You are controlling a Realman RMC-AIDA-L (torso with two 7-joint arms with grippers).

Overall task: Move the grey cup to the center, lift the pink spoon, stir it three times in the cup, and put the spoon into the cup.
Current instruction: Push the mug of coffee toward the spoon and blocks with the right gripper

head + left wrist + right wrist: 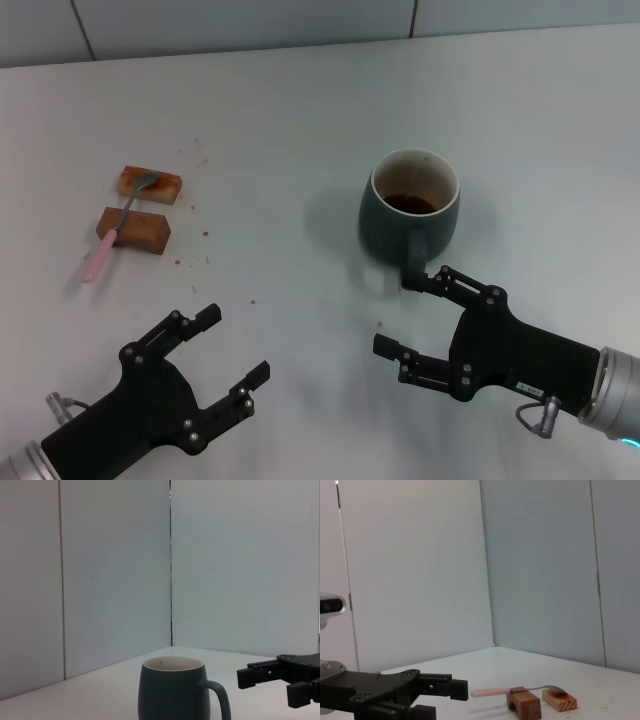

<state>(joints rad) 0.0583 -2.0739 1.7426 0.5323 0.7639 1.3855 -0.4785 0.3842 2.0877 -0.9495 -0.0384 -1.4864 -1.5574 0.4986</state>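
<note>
The grey cup (410,205) stands upright right of the table's middle, its handle turned toward me and dark residue inside. It also shows in the left wrist view (172,692). My right gripper (396,312) is open and empty just in front of the cup, one fingertip at the handle. It appears in the left wrist view too (280,682). The pink spoon (103,252) lies at the far left across two brown blocks, bowl on the far block. It also shows in the right wrist view (492,692). My left gripper (233,345) is open and empty at the near left, apart from the spoon.
Two brown blocks (134,230) (151,183) hold the spoon up off the table; they also show in the right wrist view (525,705). Small reddish crumbs (195,235) are scattered near them. A pale wall (300,20) runs along the table's far edge.
</note>
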